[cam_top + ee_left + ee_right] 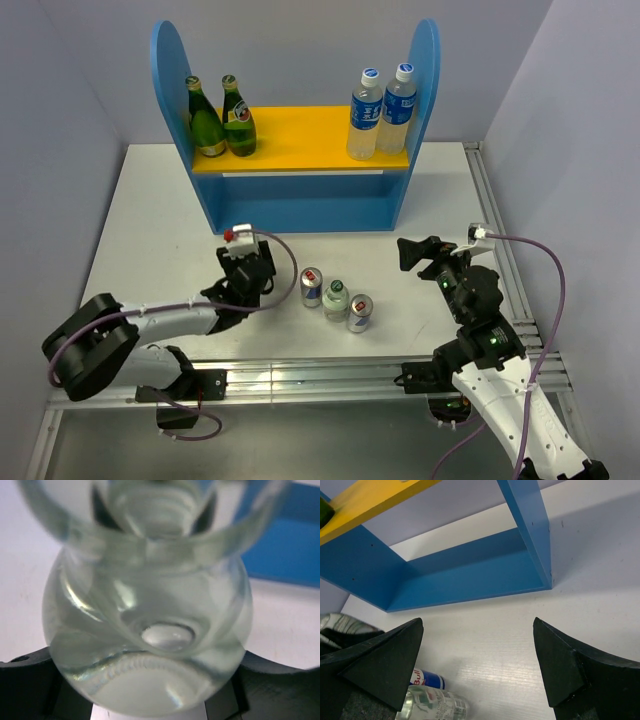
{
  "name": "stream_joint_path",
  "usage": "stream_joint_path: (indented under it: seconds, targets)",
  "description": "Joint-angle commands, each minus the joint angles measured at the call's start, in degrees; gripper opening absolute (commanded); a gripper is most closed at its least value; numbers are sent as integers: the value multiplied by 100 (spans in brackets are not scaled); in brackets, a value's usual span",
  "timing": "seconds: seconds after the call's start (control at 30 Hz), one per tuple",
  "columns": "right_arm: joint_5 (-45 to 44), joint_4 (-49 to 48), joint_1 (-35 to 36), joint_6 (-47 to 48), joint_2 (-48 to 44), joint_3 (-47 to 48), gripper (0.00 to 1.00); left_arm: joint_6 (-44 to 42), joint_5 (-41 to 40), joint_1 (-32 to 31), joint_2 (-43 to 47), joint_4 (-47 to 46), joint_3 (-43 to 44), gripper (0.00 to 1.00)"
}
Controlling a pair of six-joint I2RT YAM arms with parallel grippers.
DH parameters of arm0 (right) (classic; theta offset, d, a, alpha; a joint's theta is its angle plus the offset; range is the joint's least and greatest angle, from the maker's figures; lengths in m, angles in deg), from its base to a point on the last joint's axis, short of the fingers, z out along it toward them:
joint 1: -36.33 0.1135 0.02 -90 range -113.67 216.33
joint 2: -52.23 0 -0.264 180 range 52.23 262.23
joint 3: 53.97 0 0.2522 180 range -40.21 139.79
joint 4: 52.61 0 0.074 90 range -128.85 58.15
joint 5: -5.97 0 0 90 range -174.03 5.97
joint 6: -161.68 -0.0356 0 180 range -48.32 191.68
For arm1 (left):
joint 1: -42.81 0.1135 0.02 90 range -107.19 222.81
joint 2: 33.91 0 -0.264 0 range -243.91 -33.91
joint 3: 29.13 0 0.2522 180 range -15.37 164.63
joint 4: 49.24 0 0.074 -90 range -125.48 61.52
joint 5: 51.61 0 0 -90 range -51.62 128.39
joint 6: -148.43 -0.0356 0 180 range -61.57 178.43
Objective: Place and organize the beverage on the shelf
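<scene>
Clamping a clear bottle end-on to its camera is the left claw; right claw gapes wide.

Two dark green glass bottles are stood upright, side by side, at the left end of the yellow upper board of the blue shelf. On the bench before the shelf, a short clear green-labelled bottle is set upright between two silver-blue-red cans, close against them. Another clear bottle is held in the left claw.
</scene>
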Motion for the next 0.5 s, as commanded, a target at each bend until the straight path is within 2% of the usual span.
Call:
stream_joint_path:
  seconds: [0.0, 0.17, 0.47]
  targets:
    - [-5, -194, 30, -2, -68, -53, 97, -798, 690, 664, -242, -1464, 652, 0]
    - [21, -177, 30, -11, -112, -62, 98, -1185, 1227, 1455, -902, -1912, 1136, 0]
    - [74, -212, 39, -11, -33, -62, 97, -1555, 1728, 2133, -2124, -2194, 2155, 0]
